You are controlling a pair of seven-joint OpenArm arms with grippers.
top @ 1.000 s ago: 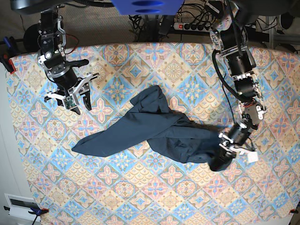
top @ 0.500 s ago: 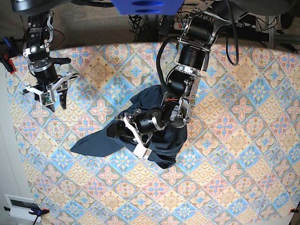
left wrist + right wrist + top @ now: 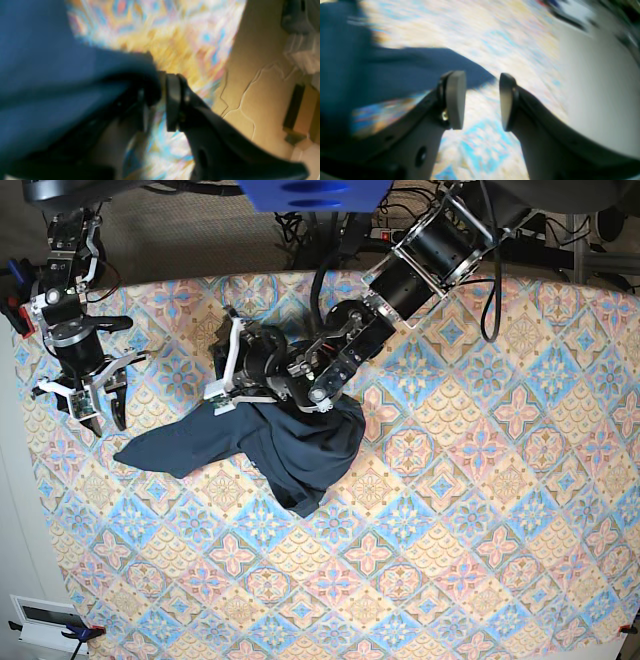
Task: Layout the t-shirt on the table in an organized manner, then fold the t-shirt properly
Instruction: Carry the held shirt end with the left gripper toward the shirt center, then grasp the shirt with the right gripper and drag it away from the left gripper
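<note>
Table (image 3: 480, 510): covered by a cloth of diamond tiles with floral medallions in pink, light blue and cream; most of the base view is filled by it.
T-shirt (image 3: 290, 445): a plain dark navy garment, lying bunched and creased on the far-left part of the table; no flat outline is shown. One narrow tail is stretched out to the left, and a rounded lobe hangs toward the near side.
Left arm (image 3: 420, 265): reached in from the far right, laid low across the table toward the far edge of the t-shirt.
Left fingers (image 3: 228, 365): seen at the far-left edge of the cloth heap. In the blurred wrist view a narrow gap is shown between the pads, with a fold of navy cloth over one pad (image 3: 172, 98); whether the cloth is gripped cannot be told.
Right fingers (image 3: 92, 395): held apart with nothing between them, above the table beside the tip of the left tail, apart from it.
</note>
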